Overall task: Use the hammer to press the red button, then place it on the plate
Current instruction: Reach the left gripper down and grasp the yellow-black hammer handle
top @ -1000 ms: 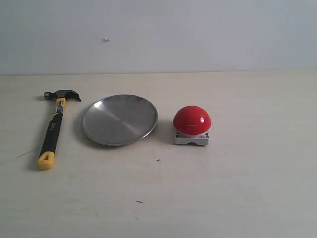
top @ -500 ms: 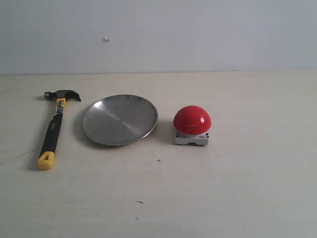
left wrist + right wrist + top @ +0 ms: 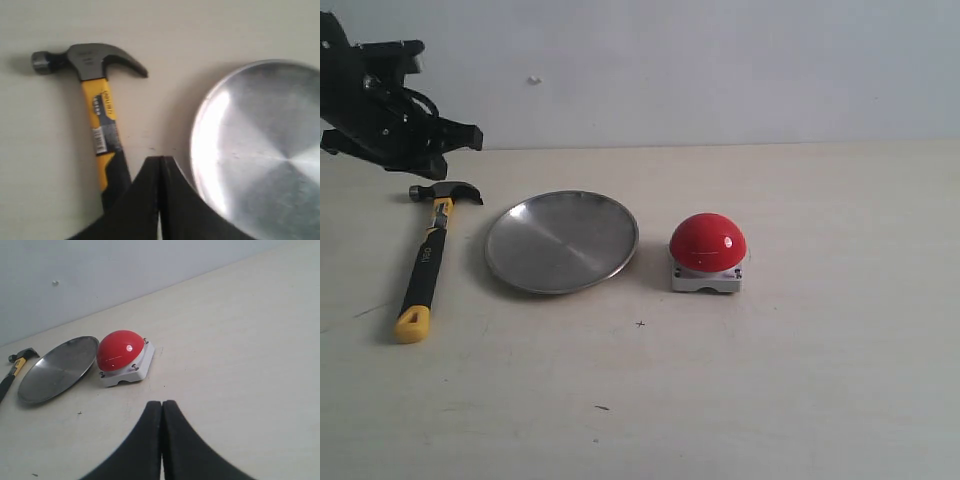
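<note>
- The pale table [image 3: 800, 380] fills the exterior view, with all three task things laid out in a row across it.
- The left arm [image 3: 380, 110] hovers at the far left, black and bulky, above and just behind the hammer's head. It touches nothing.
- The plate [image 3: 562, 241] sits in the middle of the row, brushed silver and bare, with nothing on it.
- The hammer [image 3: 426, 262] lies flat just left of the plate, head toward the wall and yellow butt toward the camera. It is ungrasped.
- The red button [image 3: 707, 243] sits on its grey-white base to the right of the plate, near it but apart. Nothing is on or over the dome.
- The left gripper [image 3: 160, 162] has its fingers pressed together and carries nothing. In its wrist view the tips sit over the strip of table between the hammer's handle and the plate's rim.
- The right gripper [image 3: 162, 407] is also pinched closed and empty, well back from the button.
- Scorecard: nothing is done yet, as far as I can judge. The whole job is left — open the left fingers, take the handle, carry the hammer past the plate, press the dome, then lay the hammer on the plate.
</note>
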Controlling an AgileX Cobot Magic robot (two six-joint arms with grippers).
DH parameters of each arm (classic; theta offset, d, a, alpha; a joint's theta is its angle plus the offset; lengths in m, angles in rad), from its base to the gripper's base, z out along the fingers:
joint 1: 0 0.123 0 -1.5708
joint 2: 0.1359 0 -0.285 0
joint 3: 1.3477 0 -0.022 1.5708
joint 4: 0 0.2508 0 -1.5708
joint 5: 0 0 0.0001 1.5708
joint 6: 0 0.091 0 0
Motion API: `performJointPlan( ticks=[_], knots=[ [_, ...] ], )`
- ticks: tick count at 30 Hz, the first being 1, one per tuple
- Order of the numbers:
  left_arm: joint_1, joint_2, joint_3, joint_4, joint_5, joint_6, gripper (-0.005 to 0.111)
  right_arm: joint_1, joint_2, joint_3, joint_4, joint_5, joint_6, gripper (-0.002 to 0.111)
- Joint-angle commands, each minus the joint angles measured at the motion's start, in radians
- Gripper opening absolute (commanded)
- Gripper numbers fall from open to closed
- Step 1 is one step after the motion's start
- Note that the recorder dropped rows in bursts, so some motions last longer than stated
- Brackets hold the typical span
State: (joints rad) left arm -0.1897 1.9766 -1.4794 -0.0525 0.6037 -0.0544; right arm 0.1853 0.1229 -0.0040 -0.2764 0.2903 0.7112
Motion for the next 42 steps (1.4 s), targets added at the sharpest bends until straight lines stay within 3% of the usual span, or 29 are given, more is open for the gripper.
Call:
performJointPlan(
  ticks=[1,7,15,23,26,32,42],
  knots=[
    [0.001,0.112,-0.136,0.224,0.131,-0.190,0.000,0.001,-0.003,0.004,-0.001,-0.007,-0.003,0.000],
    [0.003,0.191,-0.279,0.234,0.248,-0.129,0.000,0.001,-0.003,0.004,-0.001,-0.007,-0.003,0.000],
    [0.058,0.291,-0.477,0.058,0.434,0.009,0.000,0.001,-0.003,0.004,-0.001,-0.007,-0.003,0.000],
    [0.091,0.427,-0.592,0.040,0.542,0.029,0.001,0.001,-0.003,0.004,-0.001,-0.007,-0.003,0.000],
    [0.088,0.461,-0.636,0.038,0.531,0.029,0.010,0.001,-0.003,0.004,-0.001,-0.007,-0.003,0.000],
    [0.087,0.514,-0.696,0.024,0.515,0.029,0.043,0.001,-0.003,0.004,-0.001,-0.007,-0.003,0.000],
    [0.087,0.568,-0.742,0.026,0.508,0.027,0.043,0.001,-0.003,0.004,-0.001,-0.007,-0.003,0.000]
  ],
)
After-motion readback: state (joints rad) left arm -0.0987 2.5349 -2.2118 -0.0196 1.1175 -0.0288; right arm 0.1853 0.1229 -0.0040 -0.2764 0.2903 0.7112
